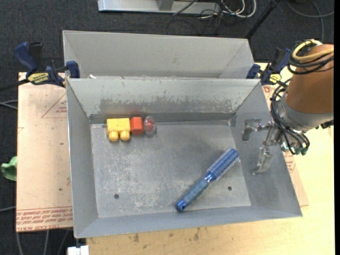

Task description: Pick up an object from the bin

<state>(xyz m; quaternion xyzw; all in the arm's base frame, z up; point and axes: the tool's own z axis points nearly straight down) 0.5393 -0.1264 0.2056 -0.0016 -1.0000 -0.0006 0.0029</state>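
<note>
The hand [254, 146] hangs over the right sloping wall of the bin [79, 142], fingers spread with nothing between them, just beside the bristled head of the blue brush [208, 179]. That brush lies slantwise on the floor's front right, handle tip near the front edge. A yellow-and-red toy [126, 127] hugs the back wall at left, with bare floor between them.

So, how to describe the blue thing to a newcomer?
In the grey metal bin, look at the floor's lower right, near the gripper. A blue hairbrush lies there aslant. It is long and blue; the yellow and red toy sits back left.
</note>
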